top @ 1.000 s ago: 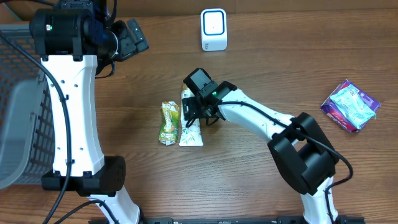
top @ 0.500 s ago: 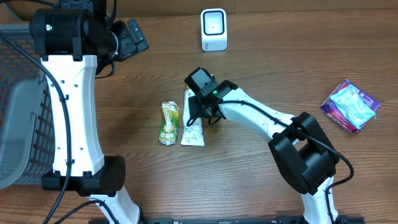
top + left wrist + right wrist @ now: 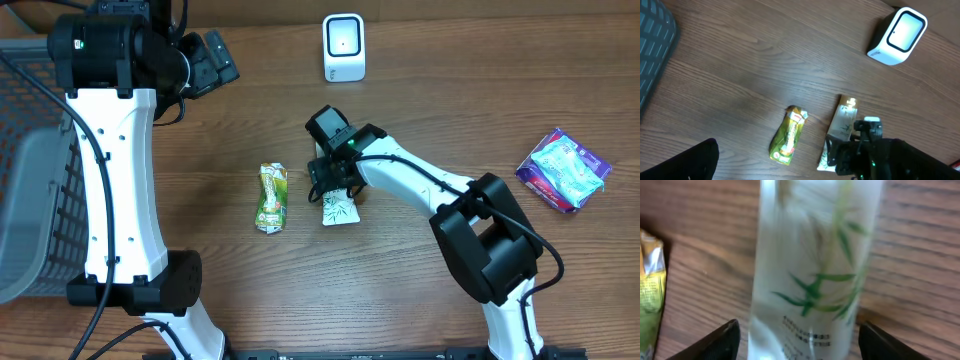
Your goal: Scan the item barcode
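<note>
**Supervisor:** Where did the right gripper stand when you paused?

**Operator:** I had the right gripper (image 3: 332,188) down low over the white bamboo-print pouch (image 3: 339,208), its jaws set wide with a finger (image 3: 715,340) along each long edge. On the wrist camera a sliver of wood showed between that finger and the pouch. So I read it as straddling the pouch, not clamped on it. I couldn't tell whether the other finger was touching.

**Supervisor:** And what had changed?

**Operator:** The pouch had moved. A second earlier it lay just beside the green pouch (image 3: 271,197), the two side by side. Now it sat further right, with bare worktop (image 3: 300,215) between them. The gripper had shifted right along with it.

**Supervisor:** Did that help?

**Operator:** I judged that it did. With the two separated, I could close on the white pouch without catching the green one. Nothing was scanned yet, though. The pouch lay flat near the middle of the worktop, well apart from the scanner (image 3: 344,47) at the far edge. I couldn't find the barcode either. There was small print near one end, but it was too blurred to read.

**Supervisor:** And the other arm?

**Operator:** The left gripper (image 3: 212,62) hung at the far left, fully open and empty, so it played no part.
</note>
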Available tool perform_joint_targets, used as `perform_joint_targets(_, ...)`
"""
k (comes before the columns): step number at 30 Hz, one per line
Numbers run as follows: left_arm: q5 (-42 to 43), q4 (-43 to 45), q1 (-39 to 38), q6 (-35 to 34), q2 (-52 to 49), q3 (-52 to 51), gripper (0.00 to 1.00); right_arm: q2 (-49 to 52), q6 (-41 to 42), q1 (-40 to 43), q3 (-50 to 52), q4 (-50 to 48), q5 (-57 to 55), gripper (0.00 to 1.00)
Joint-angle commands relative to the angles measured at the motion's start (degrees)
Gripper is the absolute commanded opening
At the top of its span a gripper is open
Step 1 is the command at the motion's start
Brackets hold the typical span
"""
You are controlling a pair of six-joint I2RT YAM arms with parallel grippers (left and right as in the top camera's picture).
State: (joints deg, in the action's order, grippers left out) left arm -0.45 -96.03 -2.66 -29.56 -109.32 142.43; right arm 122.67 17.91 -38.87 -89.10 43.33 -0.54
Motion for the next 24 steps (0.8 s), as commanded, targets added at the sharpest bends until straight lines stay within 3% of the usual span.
perform_joint_targets(1, 0.2, 0.1, -0.5, 0.7, -0.1, -0.2, 1.0, 0.8, -3.4, 0.0, -0.7, 0.3, 0.4, 0.76)
perform_joint_targets(3, 0.2, 0.1, -0.5, 0.7, -0.1, -0.2, 1.0, 0.8, -3.4, -0.1, -0.7, 0.7, 0.2, 0.67)
perform_joint_targets(6, 0.2, 0.1, -0.5, 0.7, -0.1, -0.3, 0.99, 0.8, -3.4, -0.2, -0.6, 1.2, -1.9, 0.34)
perform_joint_targets(7, 0.2, 0.1, -0.5, 0.7, -0.1, -0.3, 1.0, 0.8, -3.4, -0.2, -0.6, 1.4, -2.4, 0.18)
perform_joint_targets(9, 0.2, 0.1, -0.5, 0.7, -0.1, -0.3, 1.0, 0.8, -3.4, -0.2, -0.6, 1.4, -2.3, 0.05)
perform_joint_targets(15, 0.2, 0.1, -0.5, 0.7, -0.1, -0.2, 1.0, -1.3, -3.3, 0.1, -0.7, 1.4, 1.1, 0.04)
perform_joint_targets(19, 0.2, 0.1, -0.5, 0.7, -0.1, -0.2, 0.99, -5.2, -4.1, 2.1, -0.7, 0.4, 15.4, 0.04)
perform_joint_targets(24, 0.2, 0.1, -0.5, 0.7, -0.1, -0.2, 1.0, -6.6, -10.1, 7.7, -0.4, -1.7, 42.5, 0.04)
